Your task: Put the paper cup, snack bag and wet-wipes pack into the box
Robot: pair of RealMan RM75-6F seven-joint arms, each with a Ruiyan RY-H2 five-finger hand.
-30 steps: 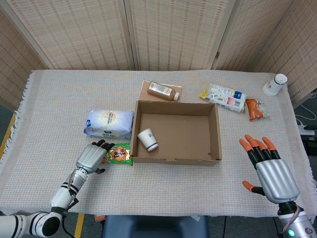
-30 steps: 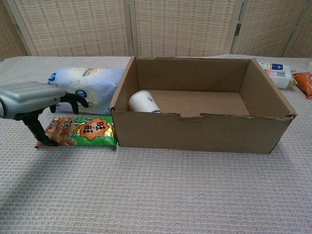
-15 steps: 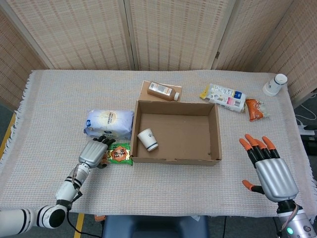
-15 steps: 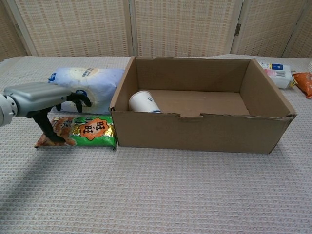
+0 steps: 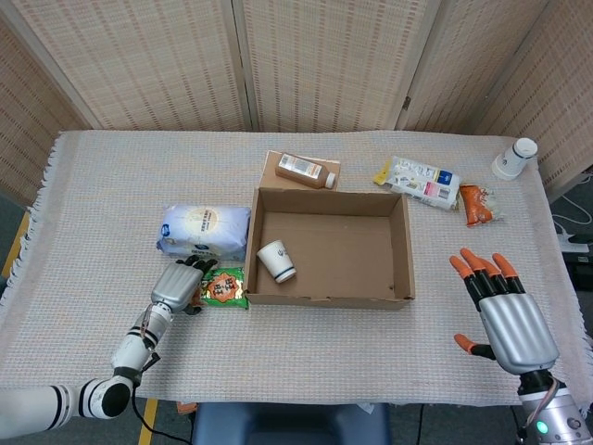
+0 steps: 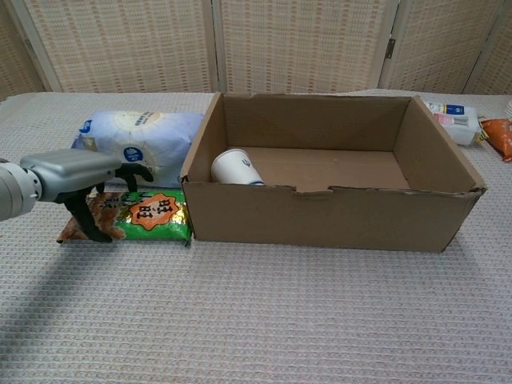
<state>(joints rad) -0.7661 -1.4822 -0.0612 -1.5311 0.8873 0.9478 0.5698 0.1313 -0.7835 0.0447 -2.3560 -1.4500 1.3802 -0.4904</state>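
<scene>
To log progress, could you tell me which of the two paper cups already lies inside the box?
The paper cup on its side in the box's left end; the other cup stands at the table's far right corner.

I see the open brown cardboard box [image 5: 402,243] mid-table. The white paper cup [image 5: 277,261] lies on its side in the box's near-left corner, mouth away from me. The green and orange foil snack bag [image 6: 148,214] lies flat against the box's left wall, near end. The pale blue and white wet-wipes pack [image 5: 205,231] lies flat just beyond the snack bag, left of the box.
</scene>
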